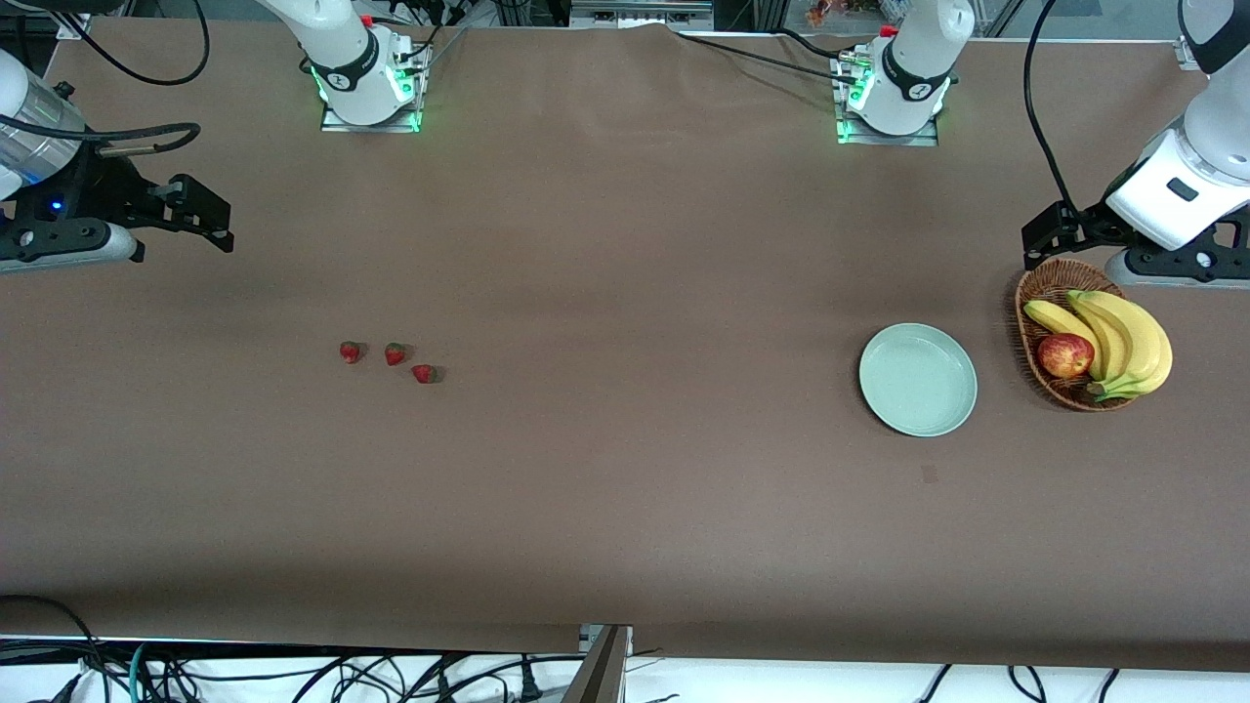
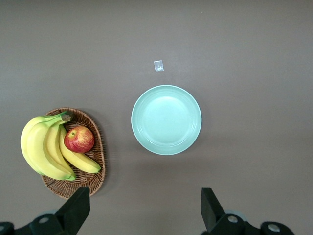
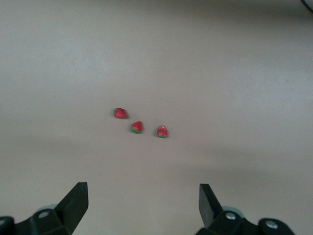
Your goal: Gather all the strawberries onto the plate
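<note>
Three small red strawberries lie in a loose row on the brown table toward the right arm's end: one, a second and a third. The right wrist view shows the same berries. The pale mint plate lies bare toward the left arm's end. My right gripper hangs open above the table at its own end, well apart from the berries. My left gripper is open and holds nothing, up over the table by the basket's edge.
A wicker basket with bananas and a red-yellow apple stands beside the plate, at the left arm's end. A small square mark sits on the table nearer the front camera than the plate.
</note>
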`<action>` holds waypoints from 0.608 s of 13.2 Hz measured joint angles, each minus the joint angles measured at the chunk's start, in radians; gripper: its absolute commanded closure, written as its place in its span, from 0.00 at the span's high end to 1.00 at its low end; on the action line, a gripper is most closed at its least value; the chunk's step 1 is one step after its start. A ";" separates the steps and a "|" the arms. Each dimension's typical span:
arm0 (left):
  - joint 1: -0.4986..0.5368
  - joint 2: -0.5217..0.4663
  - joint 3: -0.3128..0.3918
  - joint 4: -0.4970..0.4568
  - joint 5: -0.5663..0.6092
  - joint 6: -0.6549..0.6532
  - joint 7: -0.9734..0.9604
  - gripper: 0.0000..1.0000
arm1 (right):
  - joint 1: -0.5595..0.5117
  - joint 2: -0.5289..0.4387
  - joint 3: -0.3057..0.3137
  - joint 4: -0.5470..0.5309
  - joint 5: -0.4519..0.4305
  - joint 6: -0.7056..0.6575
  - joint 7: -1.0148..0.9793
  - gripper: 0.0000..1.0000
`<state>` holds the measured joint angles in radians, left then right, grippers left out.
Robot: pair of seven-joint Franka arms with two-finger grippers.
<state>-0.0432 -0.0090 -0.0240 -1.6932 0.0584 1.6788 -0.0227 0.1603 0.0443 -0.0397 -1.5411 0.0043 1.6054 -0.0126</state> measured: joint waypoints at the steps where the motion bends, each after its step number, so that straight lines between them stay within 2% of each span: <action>1: 0.002 0.001 0.000 0.003 0.000 0.000 0.000 1.00 | 0.000 0.000 0.000 0.000 0.000 -0.001 0.000 1.00; 8: 0.013 0.003 0.000 0.005 0.000 0.000 0.001 1.00 | 0.000 -0.001 0.000 0.000 0.000 -0.007 0.000 1.00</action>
<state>-0.0302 -0.0062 -0.0241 -1.6886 0.0584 1.6788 -0.0222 0.1604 0.0437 -0.0395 -1.5411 0.0043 1.5985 -0.0126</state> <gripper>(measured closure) 0.000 0.000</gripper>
